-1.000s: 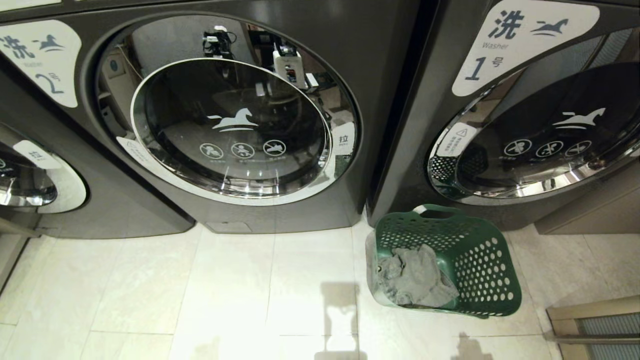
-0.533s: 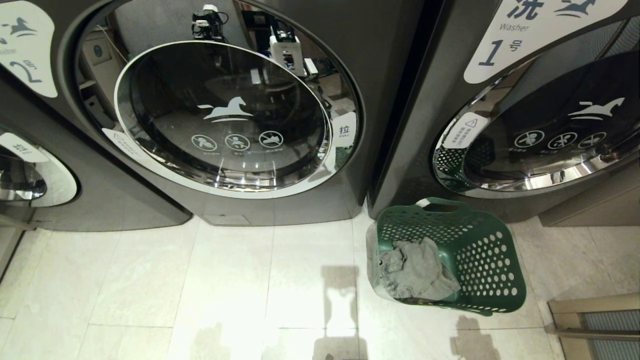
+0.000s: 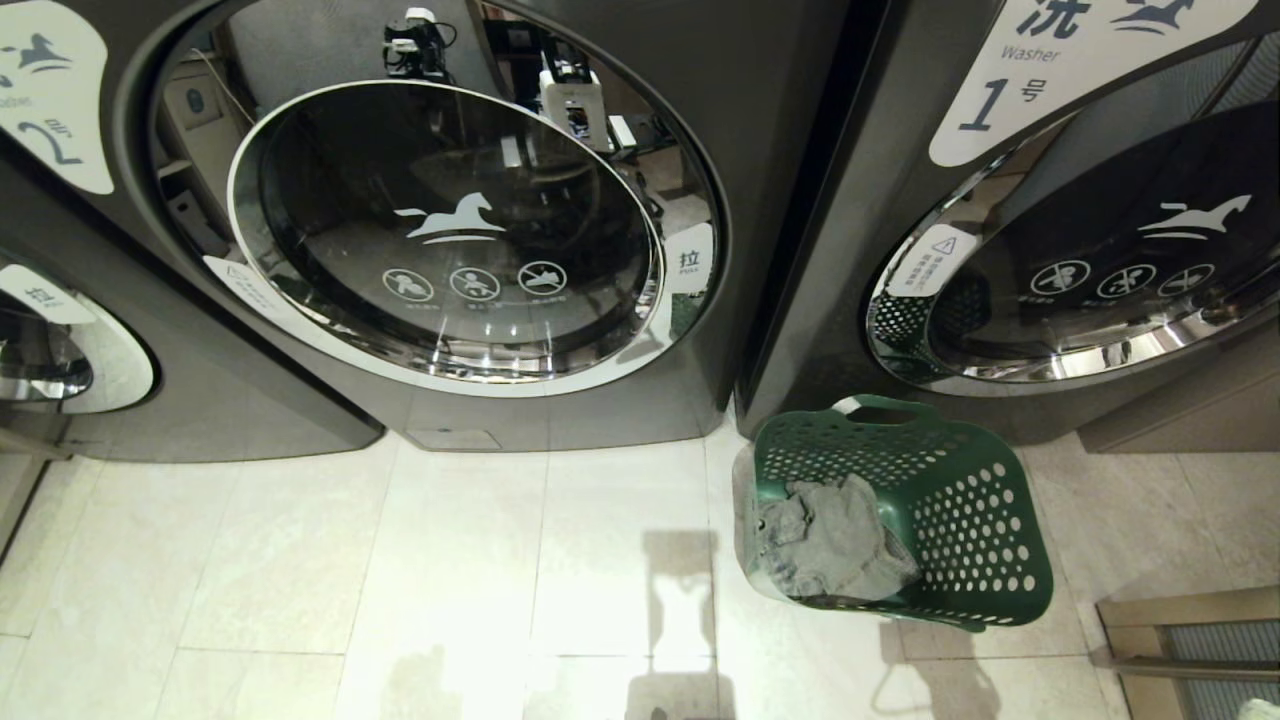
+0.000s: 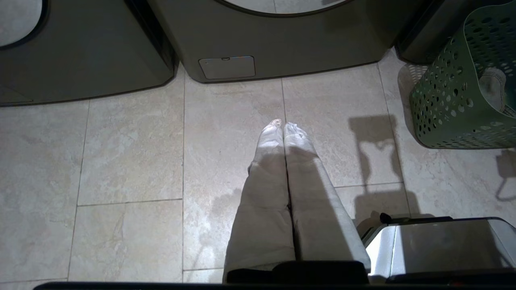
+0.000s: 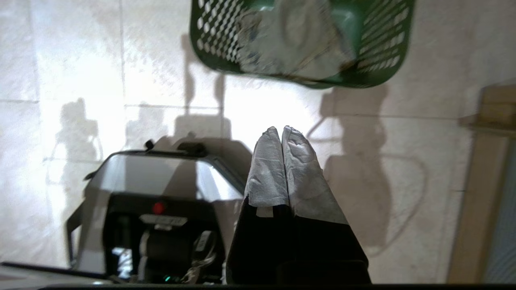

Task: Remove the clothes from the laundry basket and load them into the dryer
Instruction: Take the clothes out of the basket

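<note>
My left end effector [image 4: 283, 125] hangs over the bare floor tiles [image 3: 450, 560] in front of the middle machine [image 3: 450, 220], its two cloth-covered fingers pressed together with nothing between them; it looks parked; that machine carries a horse mark and its door is closed, as is the door of the machine marked 1 [image 3: 1080, 270] further right, so I cannot say from here which one is the dryer. Between the two, on the floor just before the right machine, stands the laundry basket [image 3: 960, 540], tilted toward me; the clothes [image 3: 830, 545] lie bunched against its near wall, a crumpled grey-green denim heap. My right end effector [image 5: 281, 129] hovers short of the basket, fingers shut and empty, pointing toward it. I judge the denim soft but thick, limp rather than stiff, moderately heavy for cloth, not slippery and not fragile; it will drape and may snag on the lattice. The best hold seems a raised fold or seam at the top of the heap, pinched deep, clear of the basket rim.
</note>
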Available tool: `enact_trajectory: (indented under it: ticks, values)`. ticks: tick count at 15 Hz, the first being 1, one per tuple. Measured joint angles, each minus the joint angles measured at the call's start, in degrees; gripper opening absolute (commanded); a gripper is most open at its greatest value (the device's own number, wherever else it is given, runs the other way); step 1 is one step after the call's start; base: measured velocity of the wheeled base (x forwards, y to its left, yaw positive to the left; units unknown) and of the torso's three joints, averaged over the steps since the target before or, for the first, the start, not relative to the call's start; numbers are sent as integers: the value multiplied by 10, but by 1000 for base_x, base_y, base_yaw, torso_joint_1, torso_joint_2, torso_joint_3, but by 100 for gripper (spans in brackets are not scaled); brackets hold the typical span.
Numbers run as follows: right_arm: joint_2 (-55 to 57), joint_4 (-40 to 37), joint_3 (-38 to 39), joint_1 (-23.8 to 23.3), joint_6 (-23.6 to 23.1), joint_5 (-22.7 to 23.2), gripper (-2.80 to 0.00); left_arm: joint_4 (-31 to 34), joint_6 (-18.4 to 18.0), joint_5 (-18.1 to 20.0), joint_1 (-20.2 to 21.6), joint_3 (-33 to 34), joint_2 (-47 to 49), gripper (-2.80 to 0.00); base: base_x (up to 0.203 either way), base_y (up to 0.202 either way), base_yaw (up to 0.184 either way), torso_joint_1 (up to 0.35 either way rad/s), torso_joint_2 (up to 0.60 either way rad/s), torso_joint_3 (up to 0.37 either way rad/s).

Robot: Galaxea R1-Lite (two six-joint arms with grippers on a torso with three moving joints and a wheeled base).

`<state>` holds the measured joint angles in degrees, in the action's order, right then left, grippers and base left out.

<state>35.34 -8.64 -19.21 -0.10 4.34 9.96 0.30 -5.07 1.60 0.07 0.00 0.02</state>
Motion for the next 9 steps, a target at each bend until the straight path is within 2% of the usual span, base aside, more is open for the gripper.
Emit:
enact_trajectory:
  ticks: [2,4,9]
  values:
    - [61,13,2,0,12,29,-280,0,-3,0,0,0,0,-280,36,0,-1,-3,-1,1]
    - [121,36,8,0,23,39,-280,0,-4,0,0,0,0,-280,179,0,0,-5,6,0]
    - [248,189,63,0,42,45,-280,0,-1,-1,0,0,0,-280,184,0,0,10,4,3]
